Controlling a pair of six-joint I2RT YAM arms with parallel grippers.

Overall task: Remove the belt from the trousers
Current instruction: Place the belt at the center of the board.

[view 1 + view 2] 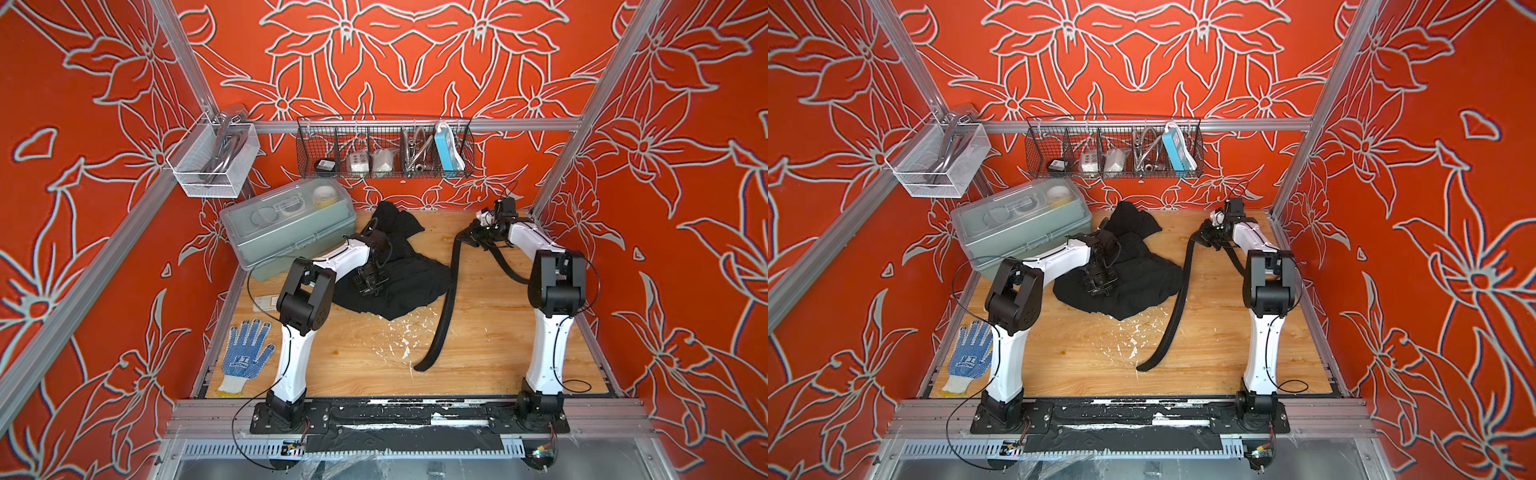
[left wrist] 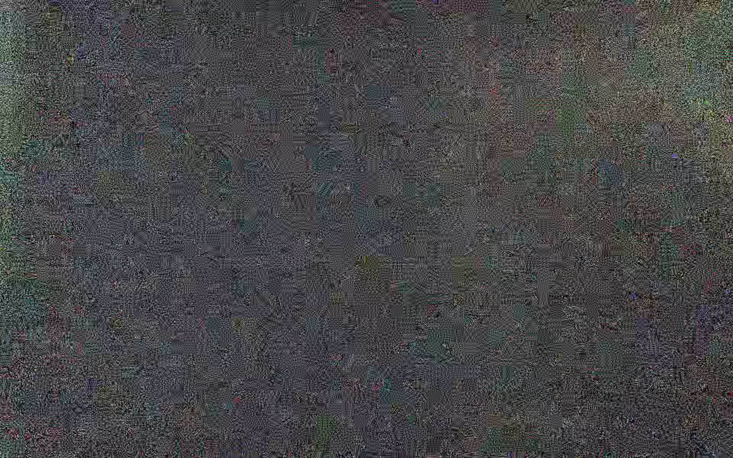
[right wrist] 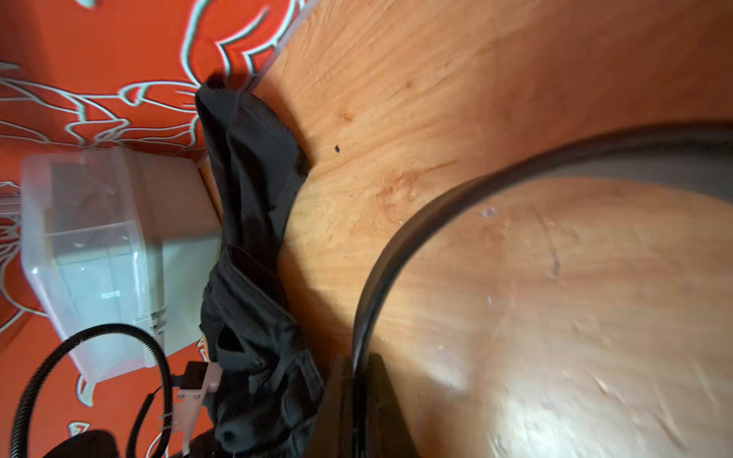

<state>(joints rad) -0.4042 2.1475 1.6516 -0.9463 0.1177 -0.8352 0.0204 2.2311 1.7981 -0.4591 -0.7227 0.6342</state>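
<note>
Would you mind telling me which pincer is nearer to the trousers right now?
Left. The left pincer is down on the trousers, touching the black cloth. The right pincer is off to their side over the bare table, clamped on the belt.

A pale wooden bench carries a translucent grey-green plastic storage box with a clasped lid at its far left corner, also visible in the right wrist view. A white knitted work glove with blue dots lies flat at the near left edge, fingers pointing toward the back. White flecks are scattered mid-bench. On the rear aluminium rail hangs a long black wire basket holding a silvery flexible metal hose and a blue and white power strip. A white mesh basket hangs on the left rail. Red walls with white-outlined flowers enclose the bench.
</note>
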